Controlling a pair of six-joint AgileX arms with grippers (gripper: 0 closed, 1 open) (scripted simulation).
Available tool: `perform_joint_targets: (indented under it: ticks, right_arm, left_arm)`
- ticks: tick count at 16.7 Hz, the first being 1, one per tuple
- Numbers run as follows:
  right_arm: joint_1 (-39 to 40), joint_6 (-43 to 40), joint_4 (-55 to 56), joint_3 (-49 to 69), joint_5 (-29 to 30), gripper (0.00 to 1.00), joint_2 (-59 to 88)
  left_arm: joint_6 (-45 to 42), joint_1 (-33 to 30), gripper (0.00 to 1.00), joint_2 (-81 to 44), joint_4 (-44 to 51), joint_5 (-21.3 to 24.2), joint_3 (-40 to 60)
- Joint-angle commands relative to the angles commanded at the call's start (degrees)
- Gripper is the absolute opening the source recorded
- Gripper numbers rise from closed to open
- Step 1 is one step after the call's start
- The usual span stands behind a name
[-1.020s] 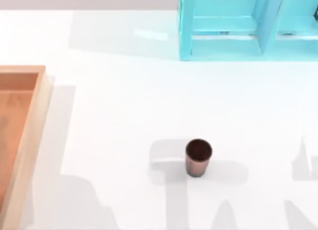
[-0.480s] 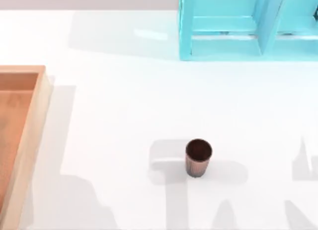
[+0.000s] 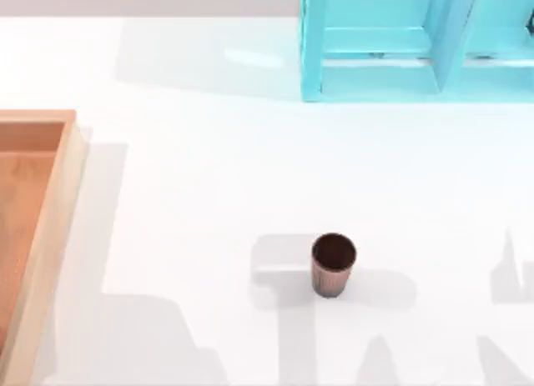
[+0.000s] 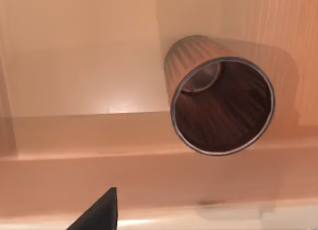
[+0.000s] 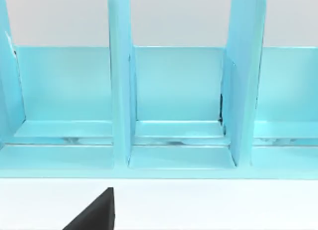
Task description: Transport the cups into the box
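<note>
One cup (image 3: 334, 265) stands upright on the white surface (image 3: 209, 194), near the front edge and a little right of centre, well apart from the box (image 3: 50, 236) at the left side. A second cup (image 4: 218, 103) sits inside the box, on its floor just beside the rim. Whether either hand is wide or narrow, I cannot tell. At the far side stands the cyan frame (image 3: 417, 44).

Black finger tip, matte.
A dark wedge-shaped left gripper finger (image 4: 99, 213) is seen; a like one of the right gripper (image 5: 97, 212) too.
</note>
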State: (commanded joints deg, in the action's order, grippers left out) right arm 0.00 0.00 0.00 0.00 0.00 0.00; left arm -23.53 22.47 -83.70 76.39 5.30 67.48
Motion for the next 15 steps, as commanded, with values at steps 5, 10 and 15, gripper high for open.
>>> perform_joint_targets:
  ticks: [5, 10, 15]
  right_arm:
    - [0.0, 0.0, 0.0, 0.0, 0.0, 1.0, 0.0]
    - [0.0, 0.0, 0.0, 0.0, 0.0, 1.0, 0.0]
    - [0.0, 0.0, 0.0, 0.0, 0.0, 1.0, 0.0]
  left_arm:
    - [0.3, -0.2, 1.0, -0.4, 13.0, 0.0, 13.9]
    - [0.5, -0.3, 1.0, -0.3, 16.0, -0.1, 16.8]
    - [3.8, -3.6, 1.0, -2.8, 15.6, -0.1, 19.7]
